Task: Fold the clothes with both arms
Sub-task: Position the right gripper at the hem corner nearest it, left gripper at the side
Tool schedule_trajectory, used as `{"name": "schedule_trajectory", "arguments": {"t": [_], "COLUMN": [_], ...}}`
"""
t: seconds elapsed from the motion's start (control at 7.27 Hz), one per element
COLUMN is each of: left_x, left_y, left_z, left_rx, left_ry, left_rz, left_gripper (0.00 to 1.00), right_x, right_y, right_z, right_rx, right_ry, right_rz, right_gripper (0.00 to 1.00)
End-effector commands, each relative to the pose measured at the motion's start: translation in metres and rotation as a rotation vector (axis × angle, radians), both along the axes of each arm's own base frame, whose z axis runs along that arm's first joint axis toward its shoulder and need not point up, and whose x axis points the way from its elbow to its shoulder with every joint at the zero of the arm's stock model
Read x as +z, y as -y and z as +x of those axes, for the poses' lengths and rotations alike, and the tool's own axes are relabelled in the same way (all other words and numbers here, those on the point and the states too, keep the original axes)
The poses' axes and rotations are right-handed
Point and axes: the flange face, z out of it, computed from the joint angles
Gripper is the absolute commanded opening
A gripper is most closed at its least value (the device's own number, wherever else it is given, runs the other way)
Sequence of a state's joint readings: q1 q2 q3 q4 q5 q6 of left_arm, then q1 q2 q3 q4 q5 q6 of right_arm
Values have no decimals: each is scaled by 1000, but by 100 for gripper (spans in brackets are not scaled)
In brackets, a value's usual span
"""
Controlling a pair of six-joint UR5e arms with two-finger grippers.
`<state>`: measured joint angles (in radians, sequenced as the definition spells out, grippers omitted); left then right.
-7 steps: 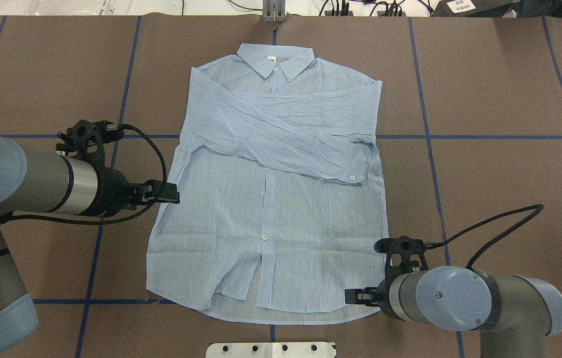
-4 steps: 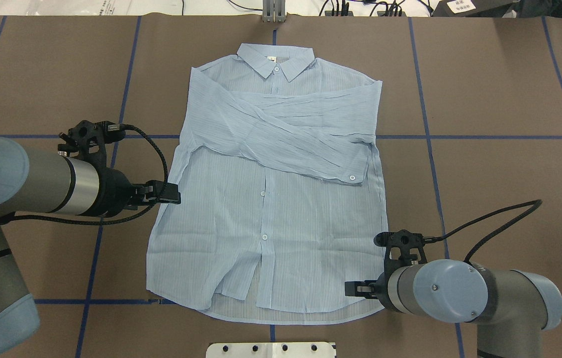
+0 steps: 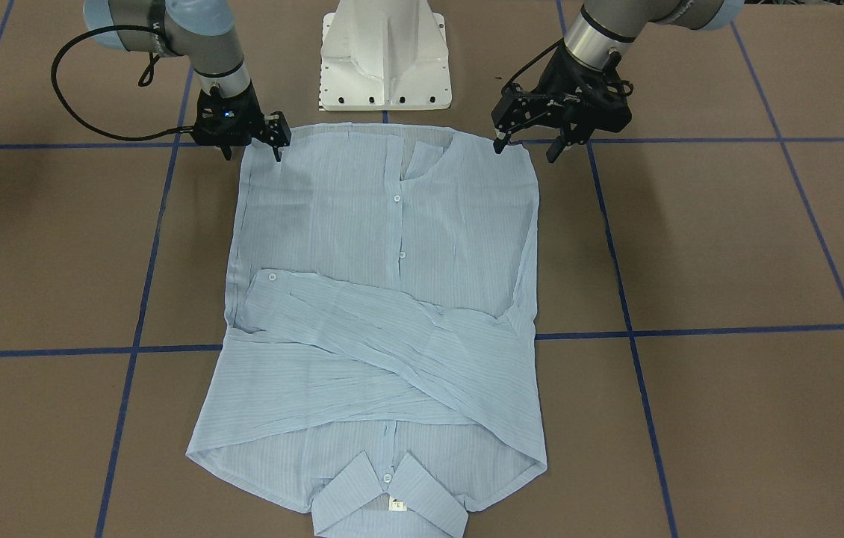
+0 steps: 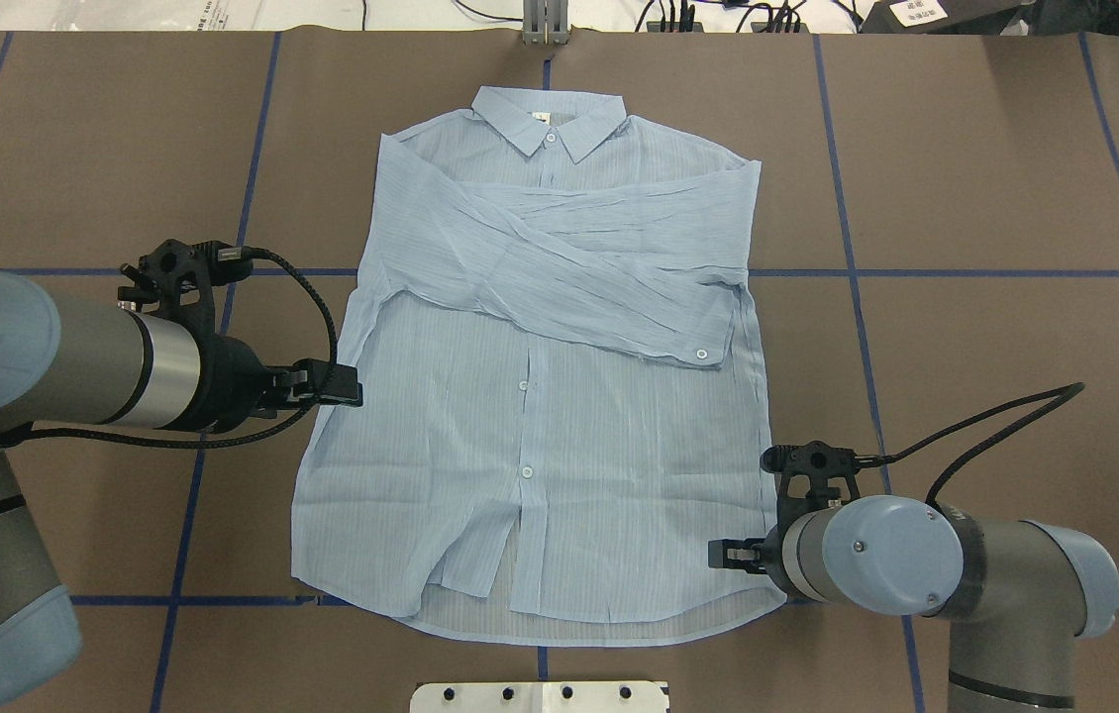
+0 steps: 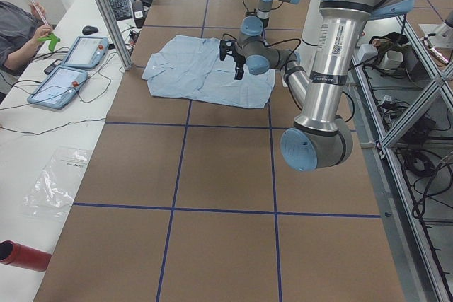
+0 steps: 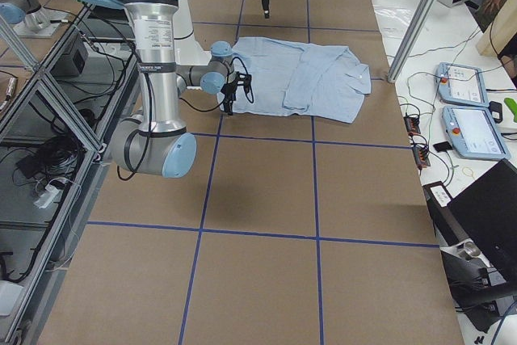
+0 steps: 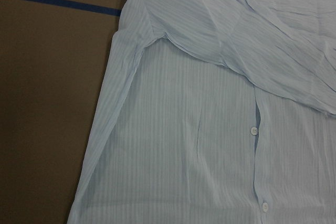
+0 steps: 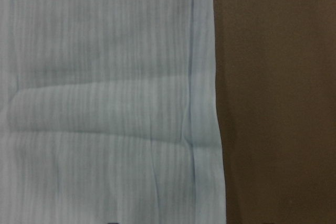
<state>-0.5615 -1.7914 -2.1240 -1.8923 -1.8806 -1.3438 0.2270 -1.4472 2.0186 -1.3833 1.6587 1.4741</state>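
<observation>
Looking down through the cameras, I see a brown table point(image 4: 995, 178) crossed by blue tape lines point(image 4: 966, 272), with the white pedestal point(image 3: 385, 60) at the robot's edge. In the side views a white bench point(image 5: 42, 139) runs along the far side. It carries two teach pendants point(image 5: 85, 52), a clear plastic bag point(image 5: 53, 185) and a red cylinder point(image 5: 21, 254). A person point(image 5: 18, 30) sits at one end of it.

Writing is scarce. The shirt point(image 4: 540, 436) has a small white neck label point(image 3: 396, 505), and there is a sticker point(image 5: 333, 42) on the left arm point(image 5: 318, 111), but the print on both is too small for me to read.

The shirt lies flat in the middle of the table, collar point(image 4: 550, 124) away from the robot and hem toward the pedestal. Both sleeves point(image 4: 579, 267) are crossed over the chest.

The left gripper point(image 3: 524, 152) hangs over the shirt's side edge on the robot's left, jaws spread wide and holding nothing. In the front view one fingertip is over cloth and the other over bare table. Its wrist camera shows the side seam, the fold of a sleeve, two buttons and some taped table, with no fingers in view.

The right gripper point(image 3: 252, 152) is low at the hem corner on the robot's right, also parted and empty. It has one finger on either side of the shirt's edge — whether a tip touches the cloth I cannot tell.
</observation>
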Motion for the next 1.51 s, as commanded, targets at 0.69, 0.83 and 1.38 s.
{"name": "schedule_trajectory", "arguments": {"t": [0.69, 0.83, 1.38], "left_x": [-2, -2, -4], "left_y": [1, 1, 1], "left_z": [2, 2, 2], "left_rx": [1, 1, 2], "left_ry": [-2, -2, -4], "left_rz": [0, 0, 3], "left_gripper": [99, 99, 99], "right_x": [-5, -3, -4], "right_y": [-4, -4, -4], "right_z": [7, 6, 8], "right_rx": [-26, -30, -42], "right_ry": [-22, -33, -41], "right_rz": [-37, -47, -70], "right_gripper": [65, 57, 57]}}
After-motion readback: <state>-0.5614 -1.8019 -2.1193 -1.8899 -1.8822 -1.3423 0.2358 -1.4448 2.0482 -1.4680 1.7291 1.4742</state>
